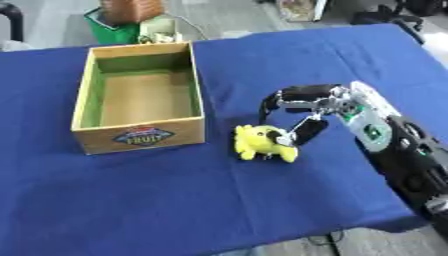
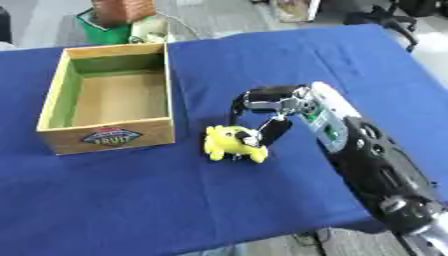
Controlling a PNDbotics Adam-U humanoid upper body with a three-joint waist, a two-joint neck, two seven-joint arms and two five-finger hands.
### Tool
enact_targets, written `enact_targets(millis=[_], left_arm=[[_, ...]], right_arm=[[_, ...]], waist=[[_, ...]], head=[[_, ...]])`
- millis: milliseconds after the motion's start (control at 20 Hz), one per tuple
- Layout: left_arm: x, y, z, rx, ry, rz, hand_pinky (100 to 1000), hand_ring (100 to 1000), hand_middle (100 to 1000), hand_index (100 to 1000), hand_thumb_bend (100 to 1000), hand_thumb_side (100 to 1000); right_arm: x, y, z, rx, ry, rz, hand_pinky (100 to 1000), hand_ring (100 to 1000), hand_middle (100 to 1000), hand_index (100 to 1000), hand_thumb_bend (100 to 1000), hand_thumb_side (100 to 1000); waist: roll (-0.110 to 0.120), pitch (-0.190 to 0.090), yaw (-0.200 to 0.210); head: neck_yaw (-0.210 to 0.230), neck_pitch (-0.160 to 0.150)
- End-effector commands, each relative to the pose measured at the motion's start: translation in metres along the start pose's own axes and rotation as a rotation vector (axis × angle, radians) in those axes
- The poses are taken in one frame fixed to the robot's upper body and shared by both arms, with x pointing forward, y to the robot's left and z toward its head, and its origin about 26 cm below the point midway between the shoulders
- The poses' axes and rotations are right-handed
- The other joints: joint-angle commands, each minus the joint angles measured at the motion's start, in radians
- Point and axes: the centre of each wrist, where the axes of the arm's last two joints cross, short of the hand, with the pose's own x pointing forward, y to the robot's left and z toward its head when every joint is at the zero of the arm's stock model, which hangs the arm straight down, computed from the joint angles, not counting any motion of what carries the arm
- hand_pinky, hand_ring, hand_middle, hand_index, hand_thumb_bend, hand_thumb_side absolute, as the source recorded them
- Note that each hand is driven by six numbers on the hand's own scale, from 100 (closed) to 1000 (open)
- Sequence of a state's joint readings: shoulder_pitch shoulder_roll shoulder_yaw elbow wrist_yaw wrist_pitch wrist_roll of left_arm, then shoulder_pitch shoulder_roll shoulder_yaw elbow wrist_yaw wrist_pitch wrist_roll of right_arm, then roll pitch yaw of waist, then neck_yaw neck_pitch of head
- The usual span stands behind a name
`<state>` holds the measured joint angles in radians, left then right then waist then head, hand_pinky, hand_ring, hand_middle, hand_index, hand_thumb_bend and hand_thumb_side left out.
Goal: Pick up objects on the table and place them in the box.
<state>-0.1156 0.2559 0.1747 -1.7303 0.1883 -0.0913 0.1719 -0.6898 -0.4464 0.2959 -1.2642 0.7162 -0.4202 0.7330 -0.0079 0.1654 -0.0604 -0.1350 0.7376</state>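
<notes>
So we're at the grab step: the right hand is curled down over the yellow plush toy, fingers pinching its right side, toy on the blue table just right of the empty wooden box. Next up, I'd guess: lift it and carry it left over the box wall

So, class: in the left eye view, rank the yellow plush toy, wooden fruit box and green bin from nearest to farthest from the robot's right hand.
1. Yellow plush toy, at the right hand.
2. Wooden fruit box, to the left.
3. Green bin, beyond the table's far edge.
</notes>
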Motion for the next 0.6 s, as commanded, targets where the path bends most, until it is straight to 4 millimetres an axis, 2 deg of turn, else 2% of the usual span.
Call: enact_targets(millis=[50, 200, 350, 450, 600], left_arm=[[0.0075, 0.0026, -0.0050, -0.011, -0.028, -0.011, 484, 416, 462, 614, 713, 201], [0.0076, 0.0027, -0.0051, -0.011, -0.028, -0.011, 484, 416, 462, 614, 713, 201], [0.0078, 0.0030, -0.0052, -0.010, -0.029, -0.012, 484, 416, 462, 614, 713, 201], [0.0078, 0.0030, -0.0052, -0.009, -0.029, -0.012, 484, 416, 462, 614, 713, 201], [0.0078, 0.0029, -0.0053, -0.010, -0.029, -0.012, 484, 416, 462, 615, 713, 201]], right_arm=[[-0.0018, -0.0108, 0.0060, 0.119, -0.062, 0.147, 844, 834, 762, 729, 100, 247], [-0.0021, -0.0102, 0.0058, 0.107, -0.054, 0.157, 839, 824, 742, 652, 100, 181], [-0.0031, -0.0090, 0.0055, 0.099, -0.050, 0.161, 839, 823, 739, 669, 100, 191], [-0.0033, -0.0089, 0.0052, 0.095, -0.050, 0.161, 837, 820, 723, 633, 100, 178], [-0.0032, -0.0083, 0.0043, 0.089, -0.053, 0.161, 837, 820, 727, 642, 100, 181]], waist=[[0.002, -0.016, 0.002], [0.002, -0.017, 0.001], [0.001, -0.018, 0.000], [0.000, -0.018, 0.000], [-0.001, -0.018, 0.000]], head=[[0.000, -0.008], [-0.001, -0.008], [-0.001, -0.009], [-0.001, -0.010], [0.000, -0.010]])
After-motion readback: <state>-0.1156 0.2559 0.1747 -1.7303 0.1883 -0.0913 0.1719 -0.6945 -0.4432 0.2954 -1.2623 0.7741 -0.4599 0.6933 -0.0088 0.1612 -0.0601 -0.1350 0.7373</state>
